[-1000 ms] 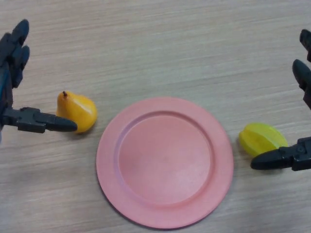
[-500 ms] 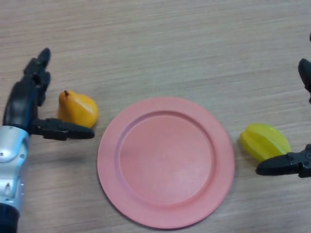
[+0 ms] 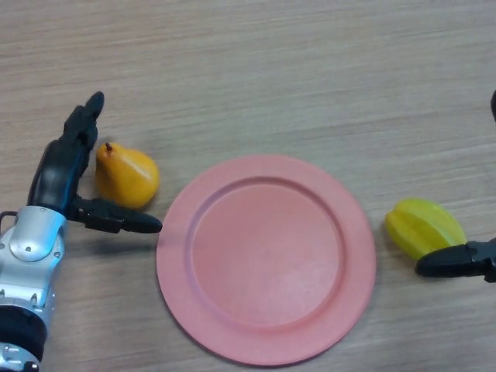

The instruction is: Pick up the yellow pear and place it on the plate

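Note:
The yellow pear [image 3: 127,175] lies on the wooden table just left of the pink plate [image 3: 266,258], its stem pointing up-left. My left hand [image 3: 63,171] is open around the pear: its fingers [image 3: 80,132] reach along the pear's left side and its thumb [image 3: 122,222] lies just in front of it. I cannot tell whether they touch the pear. The plate has nothing on it. My right hand [image 3: 463,262] shows at the right edge, open, its thumb beside a yellow starfruit.
A yellow starfruit [image 3: 425,227] lies on the table just right of the plate. The wooden table [image 3: 256,70] stretches away behind the plate.
My left hand has moved down, coming in around the pear with its fingers at the left side and thumb in front. My right hand has barely moved.

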Controlling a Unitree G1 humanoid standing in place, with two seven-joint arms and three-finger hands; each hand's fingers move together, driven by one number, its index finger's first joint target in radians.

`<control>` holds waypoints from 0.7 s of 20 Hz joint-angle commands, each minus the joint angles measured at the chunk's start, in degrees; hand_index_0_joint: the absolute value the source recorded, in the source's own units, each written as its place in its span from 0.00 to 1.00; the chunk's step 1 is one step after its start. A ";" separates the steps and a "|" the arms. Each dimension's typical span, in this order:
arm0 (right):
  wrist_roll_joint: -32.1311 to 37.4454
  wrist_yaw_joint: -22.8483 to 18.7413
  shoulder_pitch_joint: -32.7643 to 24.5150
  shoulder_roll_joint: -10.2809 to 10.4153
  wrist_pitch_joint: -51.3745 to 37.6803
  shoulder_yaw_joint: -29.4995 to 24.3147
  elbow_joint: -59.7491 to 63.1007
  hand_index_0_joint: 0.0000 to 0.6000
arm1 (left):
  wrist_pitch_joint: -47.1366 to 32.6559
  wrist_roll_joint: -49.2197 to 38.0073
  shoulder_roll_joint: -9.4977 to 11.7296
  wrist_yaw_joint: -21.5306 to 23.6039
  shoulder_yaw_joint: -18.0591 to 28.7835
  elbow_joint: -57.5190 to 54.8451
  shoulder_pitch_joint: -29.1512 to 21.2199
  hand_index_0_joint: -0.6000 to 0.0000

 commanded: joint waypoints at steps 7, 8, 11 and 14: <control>-7.34 -3.16 -0.86 -0.64 -6.06 -1.72 -5.19 0.00 | -12.82 1.94 1.93 4.97 1.44 0.76 -3.30 0.00; -7.92 -3.14 -0.66 -0.45 -5.95 -1.23 -5.31 0.00 | -9.22 0.07 1.87 2.38 2.03 -0.45 -2.88 0.00; -9.70 -3.78 -1.92 -0.51 -4.33 1.13 -4.92 0.00 | -3.43 -3.56 2.56 -1.84 2.87 -7.07 -0.61 0.00; -9.51 -3.82 -2.48 0.10 -3.30 1.95 -4.67 0.00 | 5.46 -10.03 3.15 -5.94 4.76 -18.74 2.80 0.00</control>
